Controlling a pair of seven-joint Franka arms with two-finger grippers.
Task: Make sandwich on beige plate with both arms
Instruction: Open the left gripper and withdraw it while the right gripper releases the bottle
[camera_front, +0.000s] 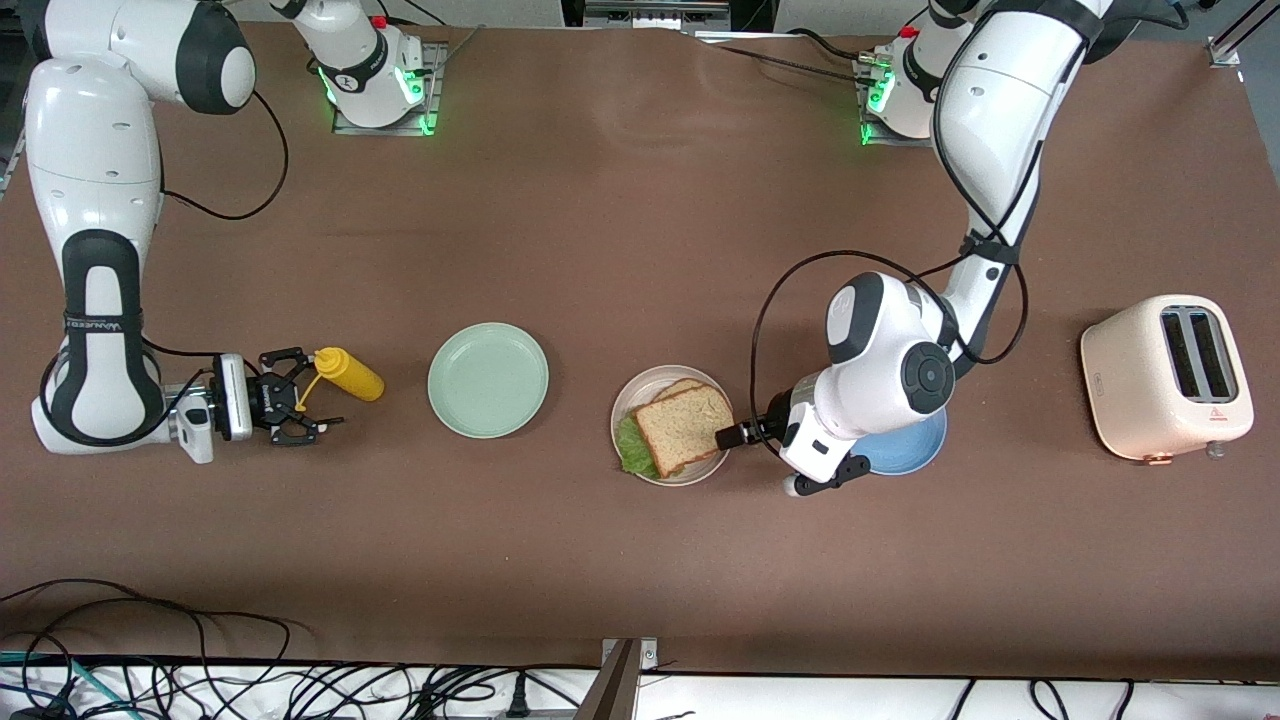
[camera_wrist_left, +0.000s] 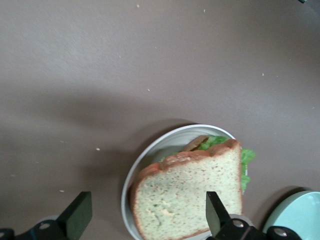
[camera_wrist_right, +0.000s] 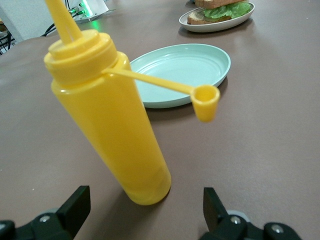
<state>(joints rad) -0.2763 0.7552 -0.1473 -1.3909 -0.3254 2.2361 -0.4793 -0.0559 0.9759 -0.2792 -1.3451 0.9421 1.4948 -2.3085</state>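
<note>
Sandwich (camera_front: 685, 428) assembled on the beige plate (camera_front: 640, 392): speckled brown slices with darker crust, green lettuce (camera_front: 631, 446) ruffling out at the near edge.

The plate lies mid-table between the green plate (camera_front: 488, 380) and the blue plate (camera_front: 915, 450). The left gripper (camera_front: 738, 434) hangs low over the plate's rim on the left arm's side, fingers spread, nothing held, one fingertip over the top slice. Toward the right arm's end, the right gripper (camera_front: 318, 400) stands open around the upright yellow bottle (camera_front: 349, 373) without clamping it. A toaster (camera_front: 1165, 375) sits at the left arm's end.

Left hand (camera_front: 737, 434) and right hand (camera_front: 305, 403) both open, low.
</note>
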